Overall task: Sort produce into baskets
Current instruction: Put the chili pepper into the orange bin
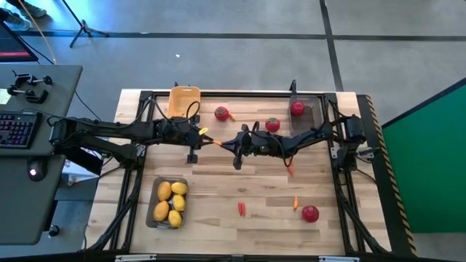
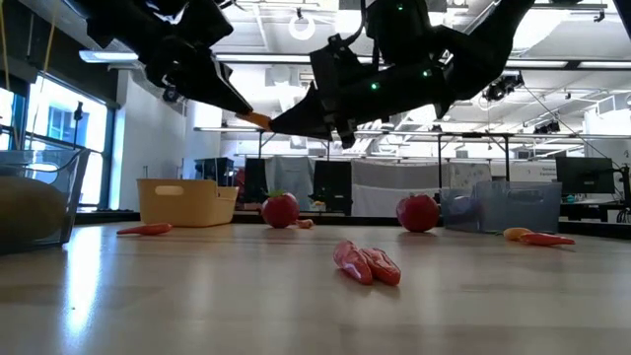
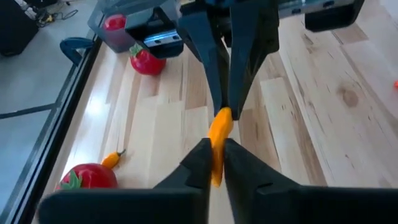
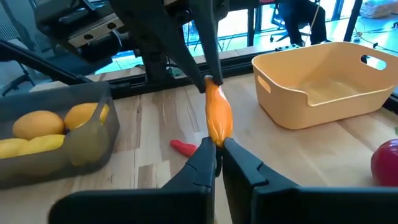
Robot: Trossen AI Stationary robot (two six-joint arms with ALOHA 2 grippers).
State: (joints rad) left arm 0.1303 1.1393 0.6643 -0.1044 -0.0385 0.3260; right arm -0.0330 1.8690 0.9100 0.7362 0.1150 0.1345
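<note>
Mid-air handover: the left gripper and right gripper meet above mid-table, both pinched tight on one orange pepper stretched between their tips. Next, I'd judge, one lets go; the yellow basket sits just beyond.

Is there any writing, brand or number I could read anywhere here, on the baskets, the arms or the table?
None can be read.
Keyboard beside the table: key marks too small to read.
Yellow basket, grey tray and both arms: no label shows.
Table edge: only black-and-yellow stripes, no words.
</note>
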